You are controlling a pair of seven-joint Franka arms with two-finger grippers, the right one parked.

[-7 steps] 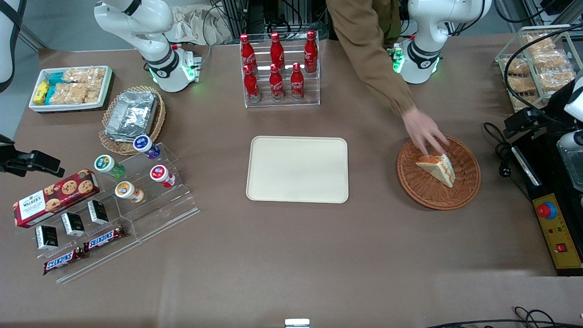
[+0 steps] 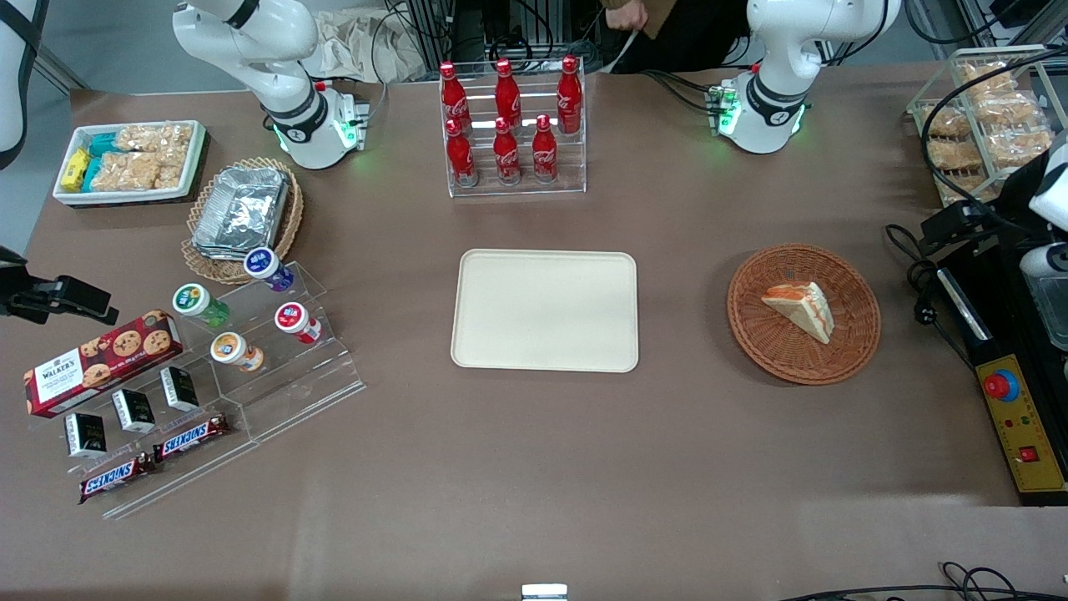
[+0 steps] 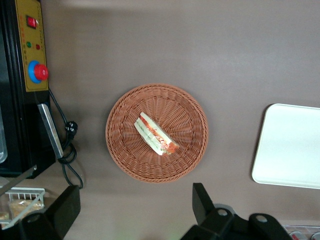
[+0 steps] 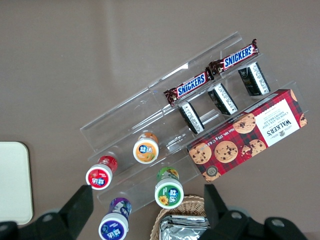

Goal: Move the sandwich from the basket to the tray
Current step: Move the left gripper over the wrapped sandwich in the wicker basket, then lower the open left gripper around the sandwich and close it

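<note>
The sandwich, a pale wedge with orange and green filling, lies in the round reddish-brown wicker basket. The cream tray lies flat at the table's middle with nothing on it. My left gripper hangs above the table's working-arm end, beside the basket and apart from it. In the left wrist view the sandwich lies in the basket, the tray shows beside it, and the gripper is open wide and holds nothing.
A black control box with a red button and a cable lie beside the basket toward the working arm's end. A rack of red cola bottles stands farther from the camera than the tray. A wire rack of snack packets stands near the gripper.
A person's hand that was touching the sandwich in the basket has pulled away out of the table area. The sandwich and basket stay in place.
</note>
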